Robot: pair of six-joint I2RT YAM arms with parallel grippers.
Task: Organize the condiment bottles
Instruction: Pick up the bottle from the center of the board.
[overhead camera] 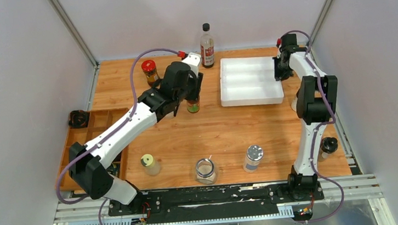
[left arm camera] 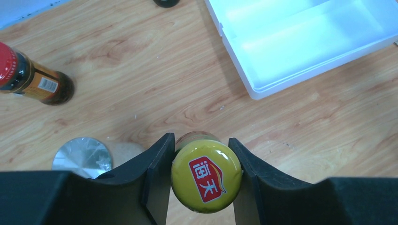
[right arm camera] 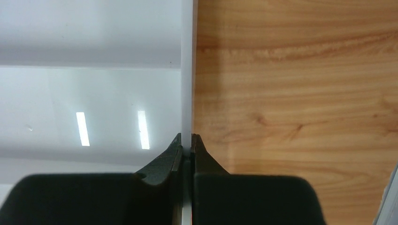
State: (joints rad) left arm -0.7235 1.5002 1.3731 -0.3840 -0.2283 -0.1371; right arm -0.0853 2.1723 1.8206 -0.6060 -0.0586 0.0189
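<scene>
My left gripper (overhead camera: 190, 98) is shut on the yellow cap of a small condiment bottle (overhead camera: 193, 107). In the left wrist view the black fingers (left arm camera: 157, 168) press both sides of the cap (left arm camera: 206, 177). A dark red-capped bottle (left arm camera: 35, 83) and a silver-capped jar (left arm camera: 82, 155) stand to its left. My right gripper (overhead camera: 279, 69) is shut on the right rim of the white tray (overhead camera: 250, 80), with the rim (right arm camera: 187, 70) pinched between the jaws. A tall clear bottle with a red label (overhead camera: 207, 45) stands at the back. A red-capped jar (overhead camera: 149, 70) is at the back left.
Near the front edge stand a pale-capped bottle (overhead camera: 148, 164), a clear jar (overhead camera: 206, 171) and a silver-capped bottle (overhead camera: 253, 157). A black-capped bottle (overhead camera: 328, 147) sits at the far right. A wooden compartment box (overhead camera: 92, 139) lies at the left. The tray (left arm camera: 300, 42) holds nothing.
</scene>
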